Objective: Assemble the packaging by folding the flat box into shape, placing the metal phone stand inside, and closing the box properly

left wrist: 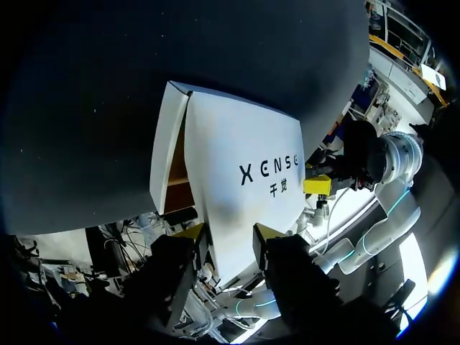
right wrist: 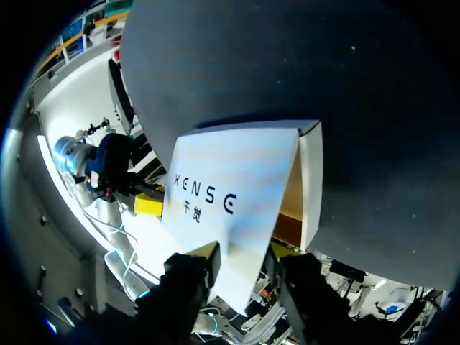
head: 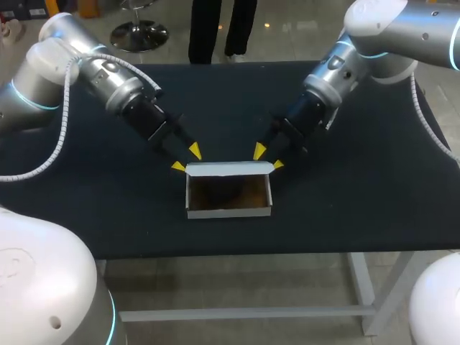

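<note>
A white cardboard box [head: 230, 210] stands folded into shape in the middle of the table, its brown inside open to above. Something dark lies inside; I cannot tell what it is. The printed lid flap [head: 230, 169] stands up along the box's far side. My left gripper [head: 186, 159] is at the flap's left far corner and my right gripper [head: 268, 158] at its right far corner. In the left wrist view the flap [left wrist: 244, 158] runs down between the open gripper [left wrist: 230, 233]. In the right wrist view the flap [right wrist: 230, 180] likewise reaches between the open gripper [right wrist: 244, 251].
The black table [head: 345, 208] stretches bare to both sides of the box and in front of it. Its front edge lies a short way beyond the box's near wall.
</note>
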You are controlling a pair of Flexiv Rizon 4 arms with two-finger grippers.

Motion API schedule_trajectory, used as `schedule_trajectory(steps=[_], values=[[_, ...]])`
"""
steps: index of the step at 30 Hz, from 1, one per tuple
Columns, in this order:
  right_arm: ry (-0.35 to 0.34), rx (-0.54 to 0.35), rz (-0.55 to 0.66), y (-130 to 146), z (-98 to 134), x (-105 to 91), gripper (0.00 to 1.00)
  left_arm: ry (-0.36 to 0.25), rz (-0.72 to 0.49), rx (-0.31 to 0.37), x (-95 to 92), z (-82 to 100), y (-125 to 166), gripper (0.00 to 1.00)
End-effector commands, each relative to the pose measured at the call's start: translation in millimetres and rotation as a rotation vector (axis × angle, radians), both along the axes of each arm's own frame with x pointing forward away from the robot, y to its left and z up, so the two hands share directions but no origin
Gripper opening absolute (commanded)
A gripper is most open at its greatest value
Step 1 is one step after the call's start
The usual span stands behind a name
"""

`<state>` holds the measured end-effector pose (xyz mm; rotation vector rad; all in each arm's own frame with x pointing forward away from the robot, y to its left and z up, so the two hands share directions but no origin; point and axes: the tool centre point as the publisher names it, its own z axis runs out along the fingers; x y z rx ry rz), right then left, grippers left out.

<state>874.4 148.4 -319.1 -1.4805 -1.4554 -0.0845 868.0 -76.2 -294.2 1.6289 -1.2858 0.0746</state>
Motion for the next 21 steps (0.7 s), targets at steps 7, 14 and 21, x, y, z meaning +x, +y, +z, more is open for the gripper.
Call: schedule_trajectory(steps=[7, 14, 21], values=[[0.009, 0.005, 0.018, 9.7, -1.2, 5.3, 0.45, -0.018, 0.046, -0.019, 0.1, -2.7, -9.7, 0.43], [0.013, 0.007, 0.024, 10.2, -3.0, 5.1, 0.45, -0.026, 0.068, -0.025, 0.8, -4.7, -8.5, 0.45], [0.017, 0.007, 0.031, 9.5, -6.1, 4.7, 0.45, -0.035, 0.063, -0.023, -3.1, -6.2, -7.7, 0.44]])
